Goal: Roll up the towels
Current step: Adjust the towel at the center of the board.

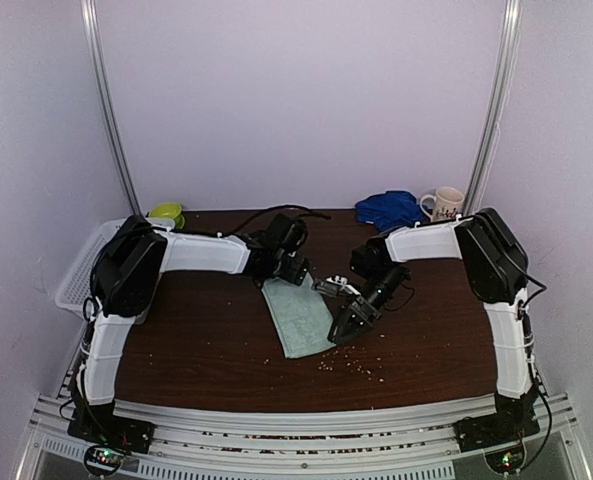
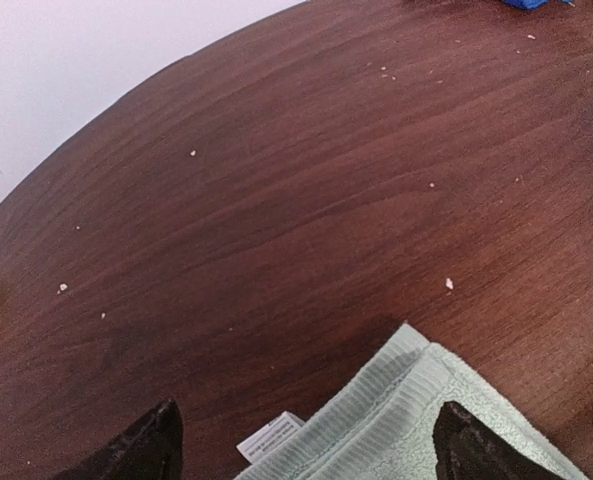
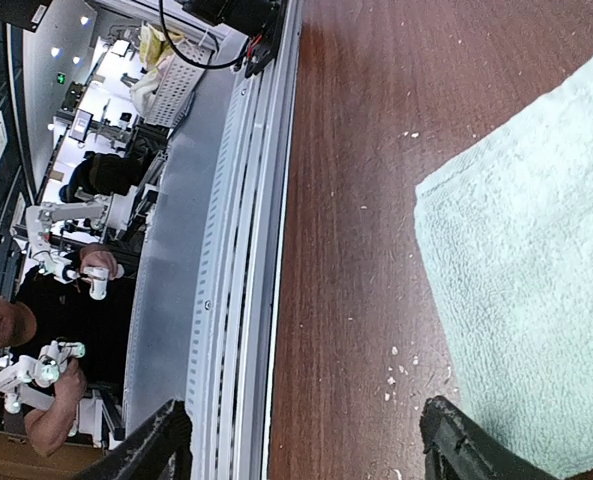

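Here's the mint-green towel (image 1: 298, 315), lying flat and unrolled on the dark wooden table (image 1: 206, 330), roughly centre and a touch toward the near edge, set at a slant. Both arms are down over it! The left gripper (image 1: 288, 270) hangs at the towel's far corner, and its wrist camera shows the jaws spread wide, one finger (image 2: 146, 452) over bare wood, the other above the ribbed hem, with the little white label (image 2: 269, 437) poking out between them. Nothing held there. Over to the right gripper (image 1: 344, 325), low at the towel's right edge, jaws also apart and empty; from its wrist view one finger (image 3: 461, 452) sits at the cloth's border, the other out toward the table's metal rail (image 3: 236, 300). Whether any finger actually touches the cloth, I can't tell. The blue towel (image 1: 389, 208) sits bunched in a heap at the far right of the table, just beside the white mug (image 1: 446, 204), well apart from the action. Pale crumbs (image 1: 351, 365) are scattered near the front edge.
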`<state>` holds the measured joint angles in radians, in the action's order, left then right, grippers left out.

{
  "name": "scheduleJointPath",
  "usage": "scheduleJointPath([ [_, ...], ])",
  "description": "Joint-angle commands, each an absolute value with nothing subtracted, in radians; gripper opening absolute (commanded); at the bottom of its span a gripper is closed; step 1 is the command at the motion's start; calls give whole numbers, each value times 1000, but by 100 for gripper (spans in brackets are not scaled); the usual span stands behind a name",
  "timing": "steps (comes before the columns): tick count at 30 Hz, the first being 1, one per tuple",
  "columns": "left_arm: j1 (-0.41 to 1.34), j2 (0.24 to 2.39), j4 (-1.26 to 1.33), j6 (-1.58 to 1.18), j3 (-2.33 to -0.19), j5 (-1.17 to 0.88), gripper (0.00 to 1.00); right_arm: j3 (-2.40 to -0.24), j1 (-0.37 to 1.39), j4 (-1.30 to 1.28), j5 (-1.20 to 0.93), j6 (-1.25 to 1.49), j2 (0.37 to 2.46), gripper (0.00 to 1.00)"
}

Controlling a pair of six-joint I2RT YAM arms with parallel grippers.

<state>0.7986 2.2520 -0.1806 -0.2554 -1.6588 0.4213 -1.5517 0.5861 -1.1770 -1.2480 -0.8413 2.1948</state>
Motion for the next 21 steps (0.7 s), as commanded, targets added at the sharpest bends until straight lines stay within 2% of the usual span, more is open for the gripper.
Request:
scheduleJointPath([
  [1,799,2271,-149,-230,-1699,370,88,-1563,584,-1322,-1309,-968,2242,79],
  [6,801,2315,-159,-225,-1723,356,88,-1548,576,-1240,-1303,-881,2266,80],
  [13,802,2371,-185,-235,-1753,357,88,-1456,555,-938,-1245,-555,2256,80],
  [21,804,2412,-187,-234,-1772,362,88,-1447,551,-932,-1200,-528,2240,81],
])
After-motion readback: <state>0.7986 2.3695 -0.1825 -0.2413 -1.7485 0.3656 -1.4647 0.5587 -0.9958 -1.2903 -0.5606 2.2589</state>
